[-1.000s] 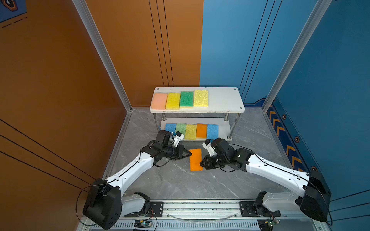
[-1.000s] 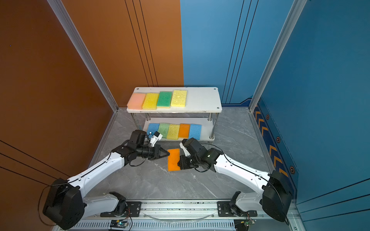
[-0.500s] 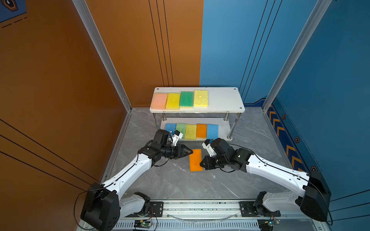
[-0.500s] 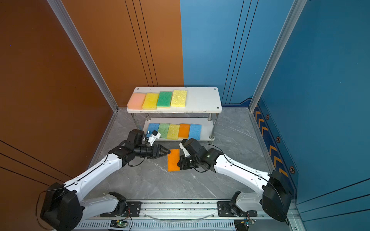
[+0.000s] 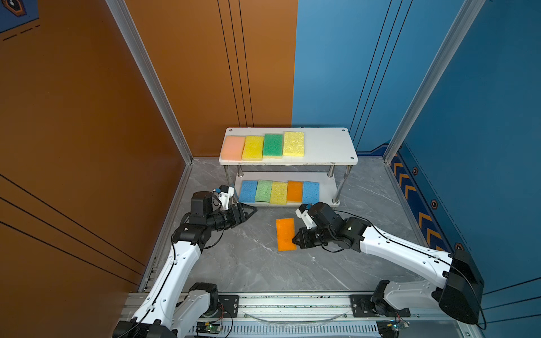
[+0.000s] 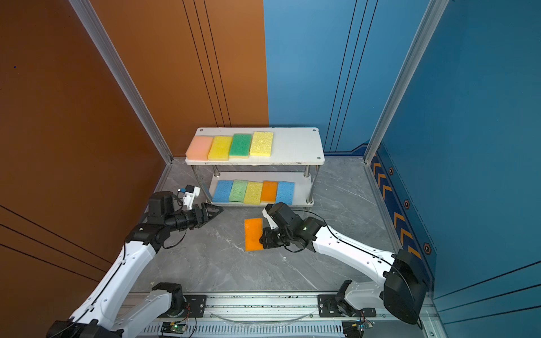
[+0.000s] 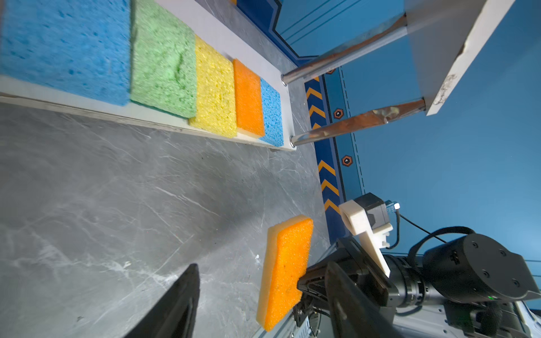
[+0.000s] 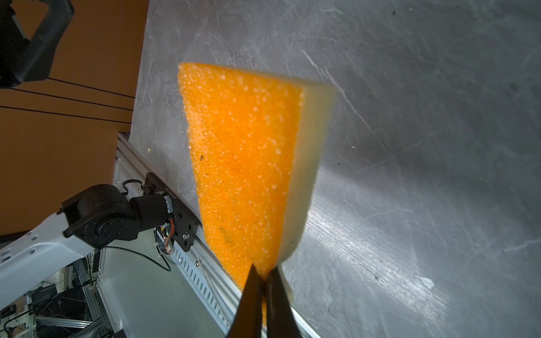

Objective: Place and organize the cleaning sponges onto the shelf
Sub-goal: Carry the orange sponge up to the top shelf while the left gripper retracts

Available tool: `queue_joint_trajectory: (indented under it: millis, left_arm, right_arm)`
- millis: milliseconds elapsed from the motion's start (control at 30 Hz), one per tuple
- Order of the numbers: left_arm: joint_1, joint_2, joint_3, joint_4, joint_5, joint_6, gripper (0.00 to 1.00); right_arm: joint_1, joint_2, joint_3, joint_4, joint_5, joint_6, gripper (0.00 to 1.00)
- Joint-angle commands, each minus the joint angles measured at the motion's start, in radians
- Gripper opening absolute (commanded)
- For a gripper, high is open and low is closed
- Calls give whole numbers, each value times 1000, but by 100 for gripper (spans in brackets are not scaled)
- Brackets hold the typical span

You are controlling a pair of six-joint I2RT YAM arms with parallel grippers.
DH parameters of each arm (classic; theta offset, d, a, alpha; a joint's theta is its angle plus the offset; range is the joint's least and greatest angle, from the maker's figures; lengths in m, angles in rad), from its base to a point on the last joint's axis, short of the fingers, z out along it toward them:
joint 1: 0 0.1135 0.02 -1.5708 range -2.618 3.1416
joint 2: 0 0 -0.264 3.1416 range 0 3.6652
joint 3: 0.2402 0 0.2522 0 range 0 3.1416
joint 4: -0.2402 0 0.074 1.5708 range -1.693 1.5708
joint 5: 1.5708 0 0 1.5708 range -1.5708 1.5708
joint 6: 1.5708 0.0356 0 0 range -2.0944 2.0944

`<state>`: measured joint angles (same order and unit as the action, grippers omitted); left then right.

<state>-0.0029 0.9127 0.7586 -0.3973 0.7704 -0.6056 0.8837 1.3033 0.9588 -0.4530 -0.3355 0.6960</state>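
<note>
In both top views the right gripper [image 5: 296, 241] has its fingertips out of sight at the 4 o'clock corner of the orange sponge [image 5: 284, 232]. Only the right wrist view shows them, pressed together on that sponge's edge, with their bases cut off by the frame. The sponge lies orange face up over a pale underlayer, near the middle of the grey floor [image 5: 248, 263]. It appears lifted clear of the floor, though the gap is hard to judge.

At its 9 o'clock, well apart, the left gripper [image 5: 250, 210] is spread with nothing between. Its fingers [image 7: 178, 304] are cropped in the left wrist view.

At 12 o'clock stands the shelf [image 5: 328, 145]. Four sponges [image 5: 272, 145] fill the top board's left half. That board leaves the back of the lower one in view, where five sponges [image 5: 279, 192] lie side by side. The right arm's wrist sits at the held sponge's 2 o'clock, just before the lower row's right end.
</note>
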Motion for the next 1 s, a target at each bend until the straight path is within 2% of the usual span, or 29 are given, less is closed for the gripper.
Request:
queue_joint_trajectory:
  millis: [0, 167, 300, 700, 967]
  left_arm:
    - [77, -25, -34, -96, -2, 57, 74]
    - [185, -32, -67, -116, 30, 83, 75]
    - [217, -18, -91, -116, 46, 102, 76]
    - [186, -1, -105, -116, 23, 106, 77]
    - [134, -3, -107, -115, 13, 106, 77]
  right_arm:
    - [2, 1, 41, -27, 32, -11, 5]
    - [11, -18, 82, -58, 45, -14, 5]
    - [11, -37, 128, -101, 65, -33, 5]
    - [-18, -87, 336, -257, 127, -129, 6]
    - [-105, -86, 561, -400, 161, -243, 6]
